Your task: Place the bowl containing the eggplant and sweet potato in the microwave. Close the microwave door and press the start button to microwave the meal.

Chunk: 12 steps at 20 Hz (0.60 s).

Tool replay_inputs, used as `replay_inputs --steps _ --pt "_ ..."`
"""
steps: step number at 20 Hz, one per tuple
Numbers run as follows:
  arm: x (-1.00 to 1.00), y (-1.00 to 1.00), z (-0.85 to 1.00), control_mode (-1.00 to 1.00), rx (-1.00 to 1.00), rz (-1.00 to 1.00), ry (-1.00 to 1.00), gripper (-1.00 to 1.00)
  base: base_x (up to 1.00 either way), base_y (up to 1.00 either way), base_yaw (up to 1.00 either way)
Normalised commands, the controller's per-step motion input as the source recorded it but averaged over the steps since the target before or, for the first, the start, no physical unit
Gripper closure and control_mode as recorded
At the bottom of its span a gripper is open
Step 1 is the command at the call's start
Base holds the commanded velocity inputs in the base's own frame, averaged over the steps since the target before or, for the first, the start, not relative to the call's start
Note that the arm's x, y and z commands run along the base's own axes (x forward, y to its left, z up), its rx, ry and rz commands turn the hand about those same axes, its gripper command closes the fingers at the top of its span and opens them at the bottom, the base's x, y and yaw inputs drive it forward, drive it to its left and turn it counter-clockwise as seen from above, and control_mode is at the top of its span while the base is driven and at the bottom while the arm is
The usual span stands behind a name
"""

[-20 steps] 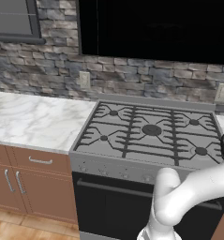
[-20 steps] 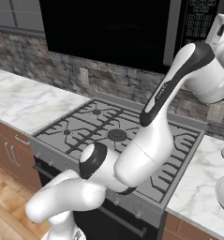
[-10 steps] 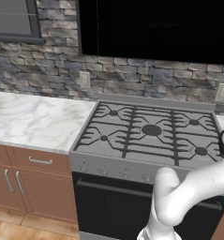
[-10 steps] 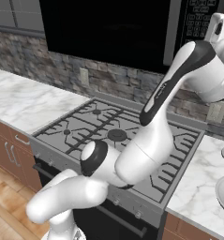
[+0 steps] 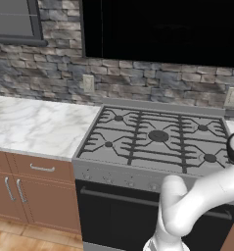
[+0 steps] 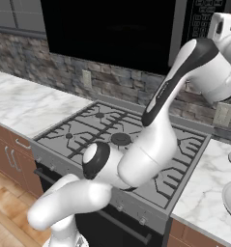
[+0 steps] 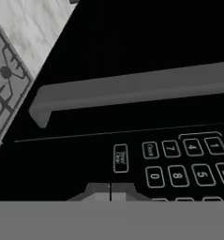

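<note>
The microwave [image 5: 162, 29] hangs above the stove [image 5: 155, 139], its door [image 6: 107, 31] shut flat against the front. In the hand view the gripper [image 7: 110, 192] sits at six o'clock, tips pressed together, just below the keypad [image 7: 188, 161], with the door handle [image 7: 132, 91] running across at twelve. The right base view shows the arm [image 6: 180, 82] reaching to the keypad at one o'clock. The left base view adds the marble counter [image 5: 35, 127] at nine.

The gas stove [image 5: 155, 139] and closed microwave [image 6: 112, 29] are seen from both base views, from opposite sides; its keypad [image 7: 188, 164] is viewed close, apparently rolled.
</note>
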Motion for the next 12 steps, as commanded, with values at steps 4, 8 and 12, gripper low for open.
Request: replay_inputs --steps 4,8,12 --pt "0.26 0.00 0.00 -1.00 0.00 -0.09 0.00 1.00 0.00 0.00 0.00" --pt "0.26 -0.14 -0.01 -1.00 0.00 -0.10 0.00 1.00 0.00 0.00 0.00" --pt "0.21 -0.25 -0.15 -1.00 0.00 -0.09 0.00 1.00 0.00 0.00 0.00"
